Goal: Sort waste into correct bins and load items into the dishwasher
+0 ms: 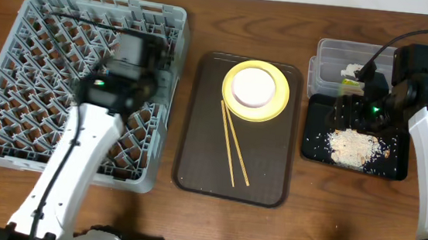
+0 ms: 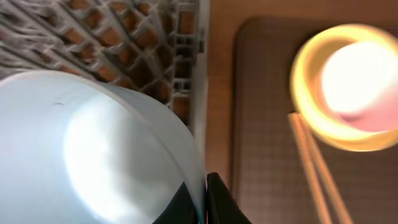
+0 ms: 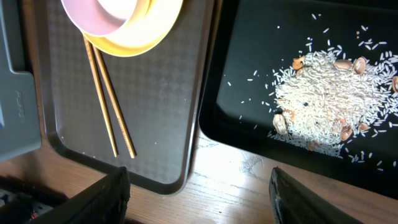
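Note:
My left gripper (image 2: pixel 205 202) is shut on the rim of the light-blue bowl (image 2: pixel 93 149), over the right edge of the grey dish rack (image 1: pixel 17 56). In the overhead view the arm hides the bowl. The yellow plate (image 1: pixel 278 102) holds the pink bowl (image 1: pixel 253 86), with the chopsticks (image 1: pixel 231 149) beside them. My right gripper (image 3: pixel 202 199) is open and empty, above the left edge of the black tray (image 3: pixel 249 81), which holds beige food bits (image 3: pixel 323 99). The clear tub (image 1: pixel 332 53) holds a white scrap (image 1: pixel 352 70) and the wrapper (image 1: pixel 351 84). The small white cup is out of view.
The plate and chopsticks lie on a brown serving tray (image 1: pixel 203 150) between the rack and the bins. A strip of bare wood table (image 3: pixel 249 180) shows between the serving tray and the black tray. Cables run behind the right arm.

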`<move>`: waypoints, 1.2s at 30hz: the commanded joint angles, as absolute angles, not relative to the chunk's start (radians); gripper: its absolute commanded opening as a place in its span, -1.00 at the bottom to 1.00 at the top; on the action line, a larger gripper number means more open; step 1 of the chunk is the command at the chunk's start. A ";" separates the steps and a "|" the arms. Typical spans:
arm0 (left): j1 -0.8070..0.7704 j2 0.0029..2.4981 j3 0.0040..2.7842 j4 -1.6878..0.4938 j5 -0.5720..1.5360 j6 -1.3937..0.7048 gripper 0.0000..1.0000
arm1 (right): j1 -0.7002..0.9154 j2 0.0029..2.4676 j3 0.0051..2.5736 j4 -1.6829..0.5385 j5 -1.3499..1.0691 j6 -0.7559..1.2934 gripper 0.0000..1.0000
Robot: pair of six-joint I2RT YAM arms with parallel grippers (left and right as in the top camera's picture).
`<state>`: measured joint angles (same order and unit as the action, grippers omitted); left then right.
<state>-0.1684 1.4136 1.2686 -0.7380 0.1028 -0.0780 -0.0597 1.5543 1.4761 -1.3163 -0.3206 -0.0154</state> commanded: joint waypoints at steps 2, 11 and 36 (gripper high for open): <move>0.000 1.424 1.283 -0.726 0.575 -0.078 -0.85 | -0.066 1.536 1.484 -1.318 -0.321 -0.024 0.40; 0.304 1.486 1.282 -0.665 1.249 -0.060 -0.85 | -0.066 1.536 1.484 -1.322 -0.318 -0.024 0.39; 0.539 1.897 1.274 -0.705 1.265 -0.086 -0.85 | -0.066 1.536 1.484 -1.325 -0.317 -0.025 0.39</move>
<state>0.5186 1.8832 1.2686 -0.6983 1.4551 -0.0895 -0.0597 1.5543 1.4761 -1.3231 -0.3202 -0.0154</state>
